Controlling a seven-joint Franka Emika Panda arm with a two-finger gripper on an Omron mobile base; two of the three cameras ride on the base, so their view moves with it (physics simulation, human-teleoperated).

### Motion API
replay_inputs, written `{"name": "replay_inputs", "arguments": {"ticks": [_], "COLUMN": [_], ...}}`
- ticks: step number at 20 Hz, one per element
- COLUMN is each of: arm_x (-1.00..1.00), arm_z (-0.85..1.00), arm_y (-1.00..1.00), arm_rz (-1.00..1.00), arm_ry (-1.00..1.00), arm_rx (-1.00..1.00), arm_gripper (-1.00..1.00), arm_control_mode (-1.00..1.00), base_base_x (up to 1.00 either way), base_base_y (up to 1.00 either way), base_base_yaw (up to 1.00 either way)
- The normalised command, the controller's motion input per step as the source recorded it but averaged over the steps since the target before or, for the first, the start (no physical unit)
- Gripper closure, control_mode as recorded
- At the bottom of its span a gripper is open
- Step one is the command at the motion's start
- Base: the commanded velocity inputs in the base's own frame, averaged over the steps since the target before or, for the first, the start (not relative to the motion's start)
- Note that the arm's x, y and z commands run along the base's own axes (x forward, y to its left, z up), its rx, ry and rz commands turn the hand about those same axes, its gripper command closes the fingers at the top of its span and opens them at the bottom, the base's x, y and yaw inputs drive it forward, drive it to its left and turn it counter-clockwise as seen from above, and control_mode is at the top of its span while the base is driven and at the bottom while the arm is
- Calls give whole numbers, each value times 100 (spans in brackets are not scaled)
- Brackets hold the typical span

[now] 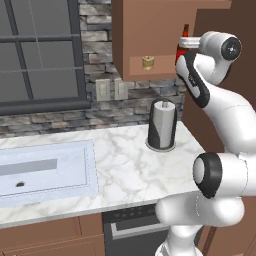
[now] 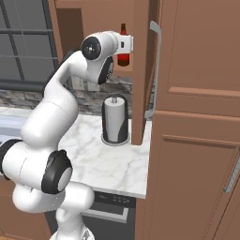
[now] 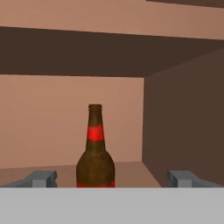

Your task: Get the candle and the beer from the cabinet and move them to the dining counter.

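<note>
White arm (image 1: 220, 165) rises from the base, elbow bent, forearm reaching up and forward, wrist level. Gripper (image 3: 111, 178) points straight ahead, held horizontal, jaws spread wide with nothing between the pads. Both grey fingertips (image 3: 41, 178) sit far apart at the bottom of the hand view.

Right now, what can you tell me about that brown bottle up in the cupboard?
The beer is a small dark brown bottle that looks like glass, with a narrow neck ringed by a red band and more red at its base. It stands upright on the shelf floor of the open wooden cabinet, near the right inner wall but apart from it. The claw is open, its two fingertips set wide to either side of the bottle; nothing grips it yet.
</note>
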Motion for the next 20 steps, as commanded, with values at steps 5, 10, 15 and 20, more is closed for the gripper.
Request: {"name": "replay_inputs", "arguments": {"ticks": [5, 10, 15, 20], "arm_x": [35, 39, 35, 33], "arm_z": [0, 0, 0, 2], "arm_y": [0, 0, 0, 2], "arm_rz": [0, 0, 0, 0], "arm_ry": [-1, -1, 0, 0], "arm_rx": [0, 0, 0, 0], "arm_gripper": [-100, -100, -100, -100], "arm_control_mode": [-100, -100, -100, -100], "base_base_x": [0, 0, 0, 0], "base_base_y": [0, 0, 0, 0], "base_base_yaw": [0, 0, 0, 0]}}
